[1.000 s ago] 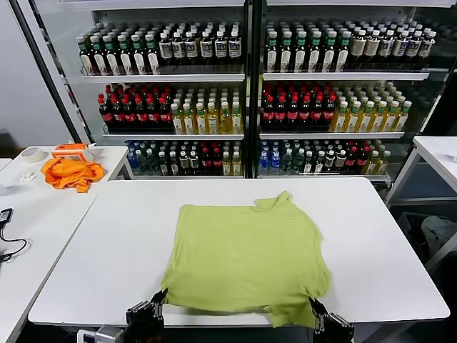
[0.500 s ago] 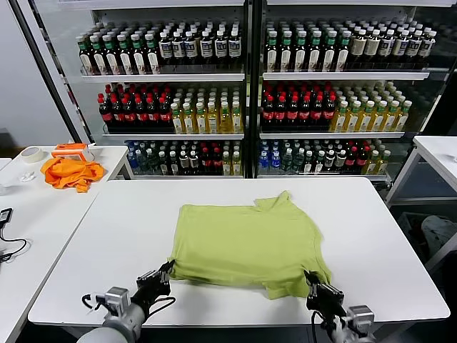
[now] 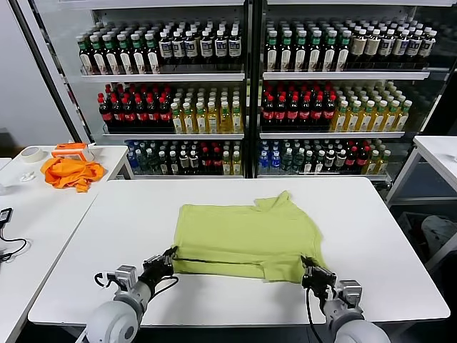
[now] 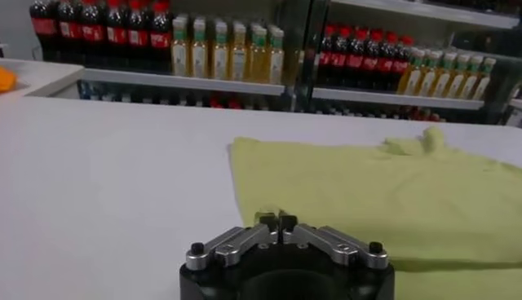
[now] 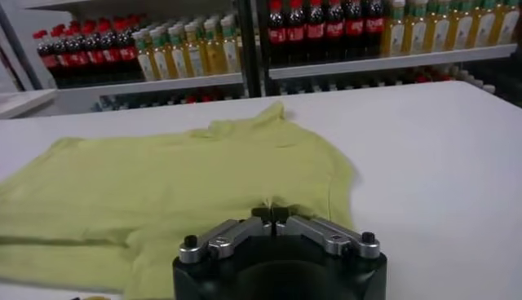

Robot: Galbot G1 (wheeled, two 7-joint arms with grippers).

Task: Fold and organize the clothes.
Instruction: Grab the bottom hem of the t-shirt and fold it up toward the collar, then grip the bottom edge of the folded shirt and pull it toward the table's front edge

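Note:
The lime T-shirt (image 3: 246, 237) lies on the white table (image 3: 107, 250), its near hem lifted and carried back over the rest; no print shows. My left gripper (image 3: 170, 254) is shut on the shirt's near left corner. My right gripper (image 3: 307, 266) is shut on the near right corner. In the left wrist view the left gripper (image 4: 277, 220) pinches the shirt's edge (image 4: 351, 196). In the right wrist view the right gripper (image 5: 272, 213) pinches the cloth (image 5: 163, 179).
An orange garment (image 3: 69, 171) and a tape roll (image 3: 31, 153) lie on the side table at the left. Another table edge (image 3: 435, 153) is at the right. Shelves of bottles (image 3: 243, 93) stand behind the table.
Both grippers have moved forward over the table, away from its near edge, carrying the shirt's near hem up and over the shirt. The visible shirt has become shorter.

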